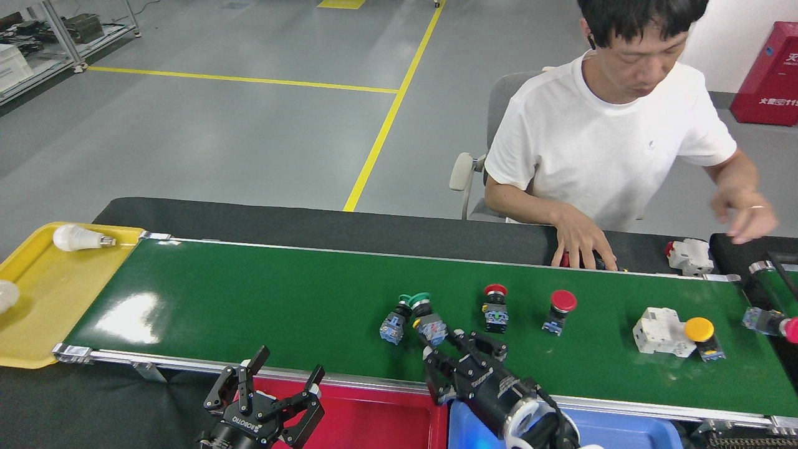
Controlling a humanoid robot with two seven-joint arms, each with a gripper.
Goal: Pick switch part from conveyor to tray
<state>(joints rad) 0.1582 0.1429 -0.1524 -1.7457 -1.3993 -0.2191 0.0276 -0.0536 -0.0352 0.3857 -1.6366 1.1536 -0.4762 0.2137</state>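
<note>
while the right gripper sits low over the near edge of the conveyor, its jaws are closed on a green-capped switch that lies tilted on the belt. a second green-capped switch lies touching it on the left. further right on the belt: a small red-capped switch upright, then a wide red mushroom button, then a white breaker with a yellow-capped switch just beside it. all of these are on the belt, none in a tray.

left gripper hovers over the left end of the red tray, jaws spread, empty. what shows of the red tray is bare. blue tray sits to its right, mostly hidden by the right arm.

yellow tray at the left end of the belt holds a white bulb; another white object is cut off at the frame edge.

a person in a white shirt sits across the belt, one hand down on the black table over some small parts, the other hand raised and blurred at right. another white breaker rests on the table near the far right corner of the belt.
</note>
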